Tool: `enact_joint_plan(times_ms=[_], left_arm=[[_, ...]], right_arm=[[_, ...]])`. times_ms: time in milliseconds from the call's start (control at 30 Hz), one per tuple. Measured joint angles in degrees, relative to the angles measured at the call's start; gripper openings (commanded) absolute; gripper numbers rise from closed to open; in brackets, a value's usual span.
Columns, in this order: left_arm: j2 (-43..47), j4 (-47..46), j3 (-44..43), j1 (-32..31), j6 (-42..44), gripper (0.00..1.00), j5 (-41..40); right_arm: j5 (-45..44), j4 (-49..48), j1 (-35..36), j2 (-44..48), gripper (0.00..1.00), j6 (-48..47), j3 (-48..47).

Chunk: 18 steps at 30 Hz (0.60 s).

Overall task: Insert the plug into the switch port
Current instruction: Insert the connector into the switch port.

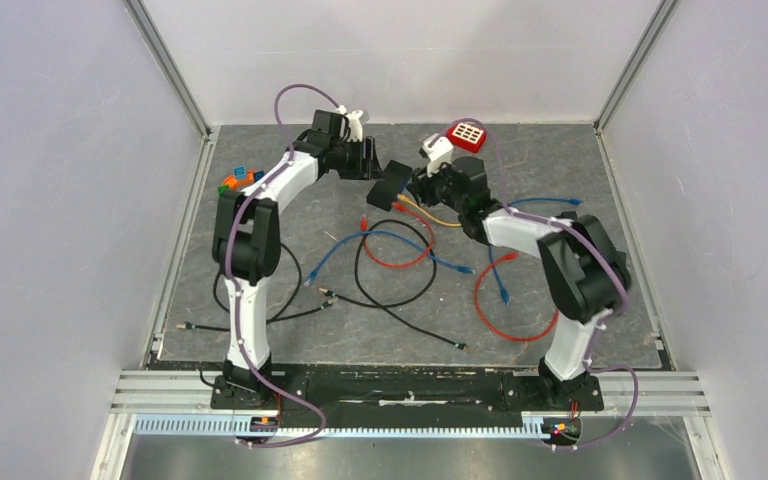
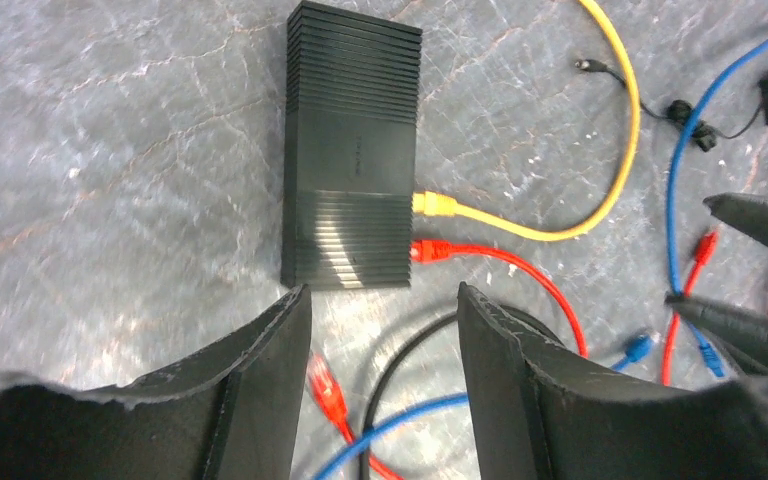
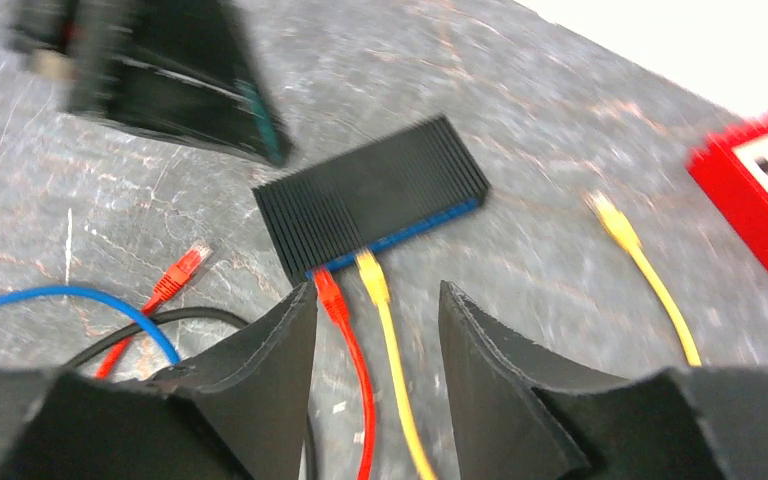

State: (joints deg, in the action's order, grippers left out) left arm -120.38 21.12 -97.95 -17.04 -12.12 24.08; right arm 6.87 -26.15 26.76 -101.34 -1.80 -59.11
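While the left end effector (image 2: 382, 300) and right end effector (image 3: 377, 300) stand apart, empty, we list: red plug (image 2: 428, 250), seated in the switch (image 2: 350, 150) beside a yellow plug (image 2: 433, 204); likely light, rigid, brittle-latched; red cable (image 2: 550, 292) limp; grip the plug's flat sides.

Top cam overhead, wrist cams near switch (image 2: 350, 150)

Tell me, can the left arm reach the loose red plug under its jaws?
Probably yes. The red plug lies uncovered on the mat below the open left jaws; a blue cable and a black cable run beside it.
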Motion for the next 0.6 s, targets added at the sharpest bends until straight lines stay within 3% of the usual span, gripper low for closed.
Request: enact_joint_plan(times_ms=[300, 600], left_arm=[[27.26, 2.38, 21.49, 0.04, -3.50, 0.62, -5.64], [49.88, 5.35, 39.91, 0.02, -3.50, 0.61, -5.88]], right_arm=[[-24.24, 26.32, -0.07, 18.23, 0.47, 23.32, 5.92], [-39.26, 47.36, -1.33, 21.35, 0.44, 44.74, 7.65]])
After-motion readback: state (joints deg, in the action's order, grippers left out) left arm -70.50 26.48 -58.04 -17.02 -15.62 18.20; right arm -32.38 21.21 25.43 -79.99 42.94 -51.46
